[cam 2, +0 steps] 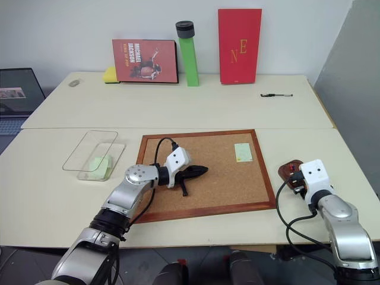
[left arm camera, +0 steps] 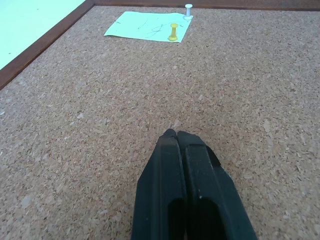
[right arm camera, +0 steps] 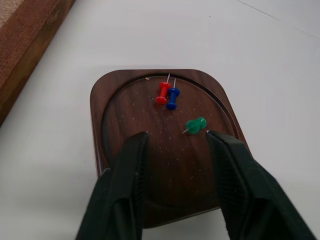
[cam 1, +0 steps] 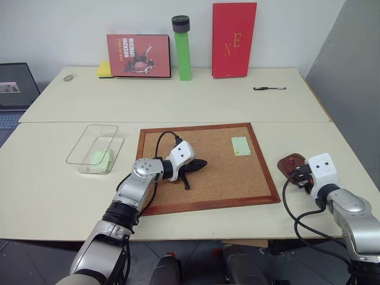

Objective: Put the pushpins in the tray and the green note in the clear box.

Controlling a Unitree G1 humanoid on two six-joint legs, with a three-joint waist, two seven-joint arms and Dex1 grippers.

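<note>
Surface (cam 1: 178,107) of two pale tables pushed together, a white wall behind, a grey panel at its right edge. Against the wall lean two red books and a green cylinder (cam 1: 182,52); a pen (cam 1: 269,88) lies near the far right corner. At the middle lies the corkboard (cam 1: 225,172), the left claw (cam 1: 199,165) pressed shut above it, a green note (cam 1: 240,145) pinned by yellow and white pushpins (left arm camera: 173,32) at its far right corner. The clear box (cam 1: 95,148) sits left of the board, a green slip inside. The tray (right arm camera: 165,145) holds three pins; the right claw (right arm camera: 175,135) is parted, empty, above it.
</note>
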